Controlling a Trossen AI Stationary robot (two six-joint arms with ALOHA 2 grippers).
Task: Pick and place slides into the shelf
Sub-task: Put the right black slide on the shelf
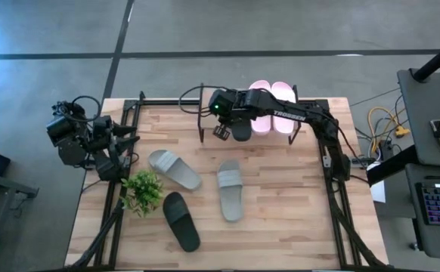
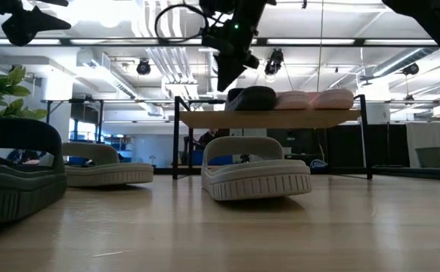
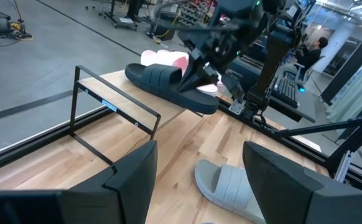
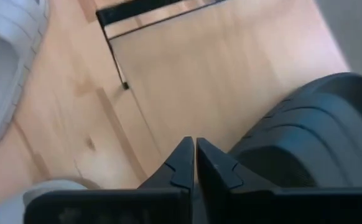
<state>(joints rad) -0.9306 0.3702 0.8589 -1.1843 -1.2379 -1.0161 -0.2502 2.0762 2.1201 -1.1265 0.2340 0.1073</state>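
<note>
The shelf [image 2: 280, 119] stands at the table's far middle. On its top board lie two pale pink slides [image 1: 271, 106] and, to their left, one black slide [image 1: 240, 131], sole down. My right gripper [image 1: 221, 131] hangs shut just left of that black slide [image 4: 311, 137], pointing steeply down, with nothing between its fingers. Two grey slides [image 1: 173, 168] [image 1: 230, 189] and a second black slide [image 1: 181, 221] lie on the table. My left gripper [image 3: 199, 186] waits open and raised at the table's left edge.
A small green plant [image 1: 143, 189] stands near the table's left side, between the left arm and the loose black slide. Bare tabletop lies to the right of the grey slides and in front of the shelf. Cables and a desk with a keyboard sit off the table's right edge.
</note>
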